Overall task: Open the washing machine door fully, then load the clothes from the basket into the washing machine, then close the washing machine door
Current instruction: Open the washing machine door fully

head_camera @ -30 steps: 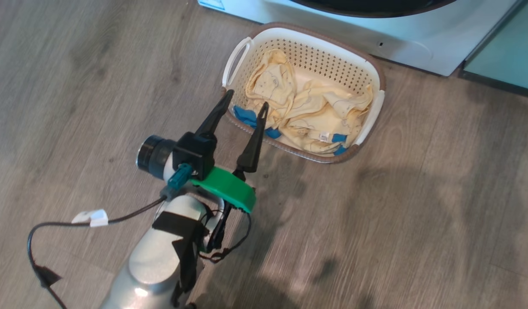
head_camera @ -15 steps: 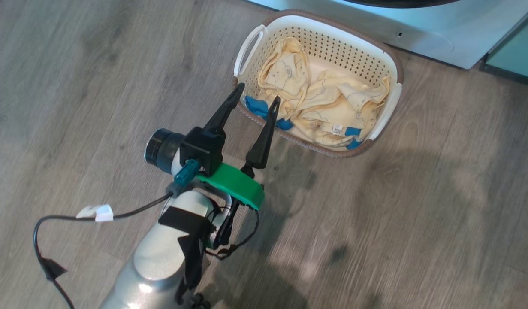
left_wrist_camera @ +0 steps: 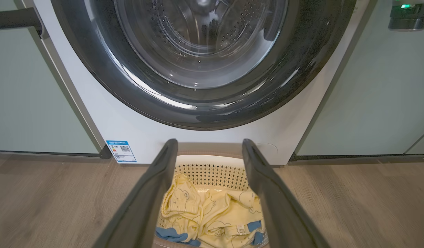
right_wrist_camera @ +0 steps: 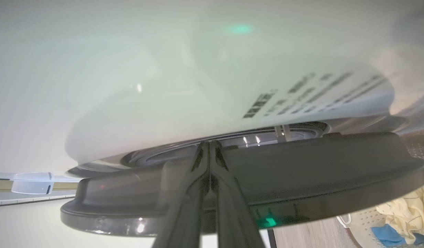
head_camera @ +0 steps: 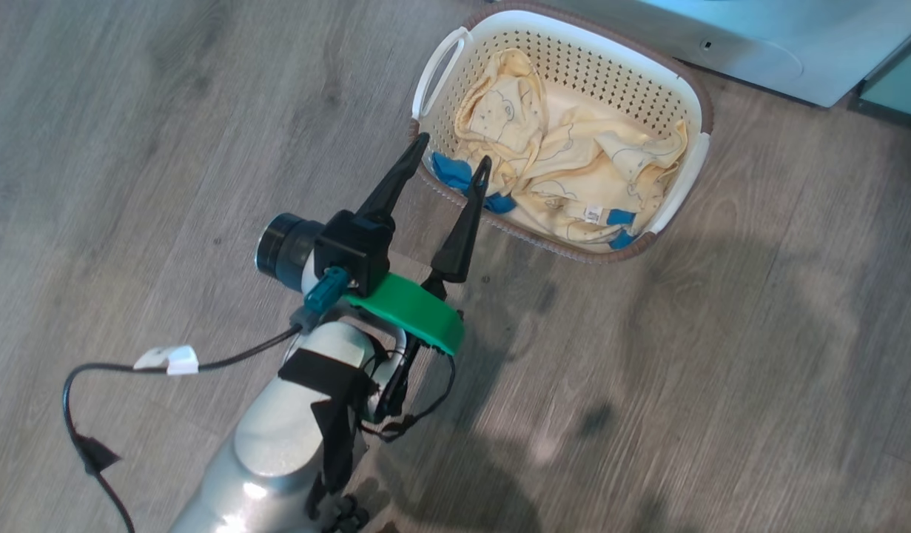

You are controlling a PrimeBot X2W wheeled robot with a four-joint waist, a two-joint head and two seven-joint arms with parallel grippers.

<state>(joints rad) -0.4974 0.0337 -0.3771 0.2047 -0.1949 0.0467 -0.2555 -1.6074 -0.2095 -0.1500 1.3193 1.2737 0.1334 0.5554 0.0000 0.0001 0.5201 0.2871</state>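
Note:
The cream basket (head_camera: pixel 693 89) stands on the floor in front of the white washing machine (head_camera: pixel 766 37), with the pale yellow clothes (head_camera: pixel 566 174) piled inside. My left gripper (head_camera: pixel 455 148) is open and empty, its tips hanging over the basket's near left corner. In the left wrist view its fingers (left_wrist_camera: pixel 153 193) frame the basket (left_wrist_camera: pixel 212 167) and clothes (left_wrist_camera: pixel 212 213), below the washing machine door (left_wrist_camera: pixel 205 117) with its black rim and glass bowl. My right gripper (right_wrist_camera: pixel 209 143) is shut, its tips at the seam between the door's black rim (right_wrist_camera: pixel 301 179) and the white front. I cannot tell if the door is ajar.
Pale green cabinets (left_wrist_camera: pixel 377 96) flank the machine on both sides. A blue energy sticker (left_wrist_camera: pixel 121 151) sits at its lower left corner. A dark part with a green light (left_wrist_camera: pixel 410 15) shows by the door's upper right. Wood-look floor (head_camera: pixel 721 370) spreads around the basket.
The head camera has tilted, so the basket now sits higher and further right and the door's rim has left the picture. My left gripper stays open over the same basket corner.

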